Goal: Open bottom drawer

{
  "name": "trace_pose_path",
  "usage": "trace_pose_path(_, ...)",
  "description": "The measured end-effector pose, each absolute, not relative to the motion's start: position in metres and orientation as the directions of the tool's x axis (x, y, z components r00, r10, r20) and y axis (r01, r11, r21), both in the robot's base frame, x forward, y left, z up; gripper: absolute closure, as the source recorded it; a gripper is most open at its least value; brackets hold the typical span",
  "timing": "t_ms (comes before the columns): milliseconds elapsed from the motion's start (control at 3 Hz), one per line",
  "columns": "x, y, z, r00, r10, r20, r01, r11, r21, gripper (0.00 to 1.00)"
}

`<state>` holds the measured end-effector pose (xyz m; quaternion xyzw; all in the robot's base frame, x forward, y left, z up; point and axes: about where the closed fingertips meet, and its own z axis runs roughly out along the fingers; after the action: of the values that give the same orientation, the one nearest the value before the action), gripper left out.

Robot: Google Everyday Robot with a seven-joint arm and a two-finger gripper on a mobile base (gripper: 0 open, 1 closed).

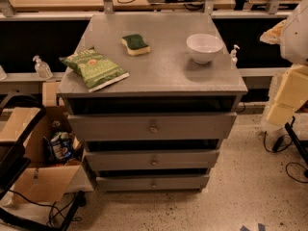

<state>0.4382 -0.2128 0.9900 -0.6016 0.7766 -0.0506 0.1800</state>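
The grey cabinet (159, 76) stands in the middle of the camera view with three drawers stacked in its front. The bottom drawer (125, 183) is the lowest and slimmest front, just above the floor, with a small round knob (153, 182) at its centre. Its front sits in line with the stack, and no drawer box shows behind it. My arm shows as pale blocks at the right edge, and my gripper (278, 112) hangs there, well right of the cabinet and above the level of the bottom drawer, touching nothing.
On the cabinet top lie a green chip bag (94, 69), a sponge (135, 44) and a white bowl (204, 47). The middle drawer (120, 160) and top drawer (115, 127) sit above. An open cardboard box (36, 153) and a black frame (14, 167) stand at left. Cables (288, 153) lie at right.
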Motion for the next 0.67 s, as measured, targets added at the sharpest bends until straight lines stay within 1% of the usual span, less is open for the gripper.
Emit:
trace_pose_path(333,0.438,-0.213,0.99,-0.212,-0.953,-0.219,-0.916,0.271,-0.295,0.0)
trace_pose_path(667,0.447,-0.21,0.976,-0.221,-0.942,-0.254,-0.897,0.299,-0.325,0.0)
